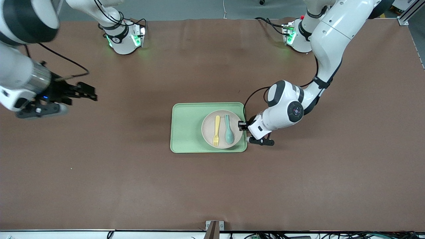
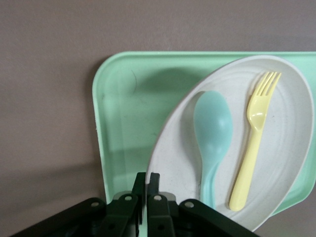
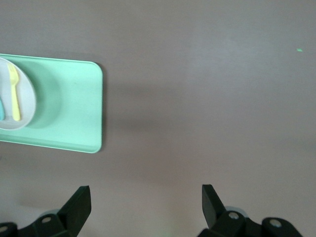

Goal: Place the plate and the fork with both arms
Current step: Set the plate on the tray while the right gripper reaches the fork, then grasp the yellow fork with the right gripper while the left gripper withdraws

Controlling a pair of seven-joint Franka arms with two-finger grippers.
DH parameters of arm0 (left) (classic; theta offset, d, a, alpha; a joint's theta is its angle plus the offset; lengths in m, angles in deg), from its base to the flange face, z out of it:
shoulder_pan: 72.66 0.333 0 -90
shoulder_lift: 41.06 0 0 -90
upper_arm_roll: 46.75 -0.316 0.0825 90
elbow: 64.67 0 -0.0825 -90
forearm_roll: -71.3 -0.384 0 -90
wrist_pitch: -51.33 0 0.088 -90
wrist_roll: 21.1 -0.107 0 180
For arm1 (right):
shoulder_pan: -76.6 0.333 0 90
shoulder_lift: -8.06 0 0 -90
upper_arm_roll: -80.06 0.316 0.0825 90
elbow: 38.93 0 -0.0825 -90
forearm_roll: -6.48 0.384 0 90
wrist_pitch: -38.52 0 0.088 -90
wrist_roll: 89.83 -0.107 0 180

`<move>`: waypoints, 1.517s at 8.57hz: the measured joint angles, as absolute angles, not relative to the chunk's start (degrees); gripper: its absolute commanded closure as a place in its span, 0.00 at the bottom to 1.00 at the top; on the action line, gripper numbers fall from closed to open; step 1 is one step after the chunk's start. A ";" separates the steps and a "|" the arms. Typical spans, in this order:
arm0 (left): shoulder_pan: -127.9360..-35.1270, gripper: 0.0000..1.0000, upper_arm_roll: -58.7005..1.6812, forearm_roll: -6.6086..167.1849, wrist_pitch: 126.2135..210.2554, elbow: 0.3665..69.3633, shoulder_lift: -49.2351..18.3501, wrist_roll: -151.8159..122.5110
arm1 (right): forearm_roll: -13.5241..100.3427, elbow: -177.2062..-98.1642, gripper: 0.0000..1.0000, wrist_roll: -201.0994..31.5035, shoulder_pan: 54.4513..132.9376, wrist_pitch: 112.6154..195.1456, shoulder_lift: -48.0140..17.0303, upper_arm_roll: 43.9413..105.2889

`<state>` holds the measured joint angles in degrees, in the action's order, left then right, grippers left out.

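smooth green tray [image 1: 186, 132] | round plate [image 1: 208, 132] pinched by left tool [image 1: 242, 125] | right tool [image 1: 87, 93] moves

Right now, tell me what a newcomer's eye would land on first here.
The green tray mid-table, holding the plate with the yellow fork and a teal spoon lying side by side on it. Next, the left gripper, fingers shut on the plate's rim at the tray's left-arm end. The right gripper is moving, open over bare table toward the right arm's end.

Left hand [image 1: 241, 125] low, fingers pinched together, right hand [image 1: 87, 92] raised, fingers spread wide
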<state>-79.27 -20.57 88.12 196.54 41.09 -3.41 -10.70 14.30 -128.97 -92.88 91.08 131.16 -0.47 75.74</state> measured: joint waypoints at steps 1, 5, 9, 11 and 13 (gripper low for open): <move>-79.39 1.00 -20.30 88.12 198.16 41.64 -2.73 -10.71 | 14.50 -129.32 0.01 -96.51 95.07 134.58 -3.19 75.84; -80.38 1.00 -20.05 88.12 200.19 42.31 -0.72 -10.84 | 14.69 -130.04 0.01 -112.10 111.64 153.09 -18.68 75.90; -80.25 0.26 -20.08 88.12 200.38 42.34 -0.21 -10.97 | 14.69 -128.56 0.01 -119.92 117.43 165.50 -25.34 75.89; -78.74 0.06 -20.06 88.12 201.17 41.56 -1.37 -10.94 | 14.68 -128.23 0.03 -125.10 121.84 172.11 -30.07 75.81; -73.49 0.01 -20.06 88.12 200.80 40.77 -7.01 -10.96 | 14.67 -127.95 0.12 -127.16 123.52 175.72 -32.10 75.74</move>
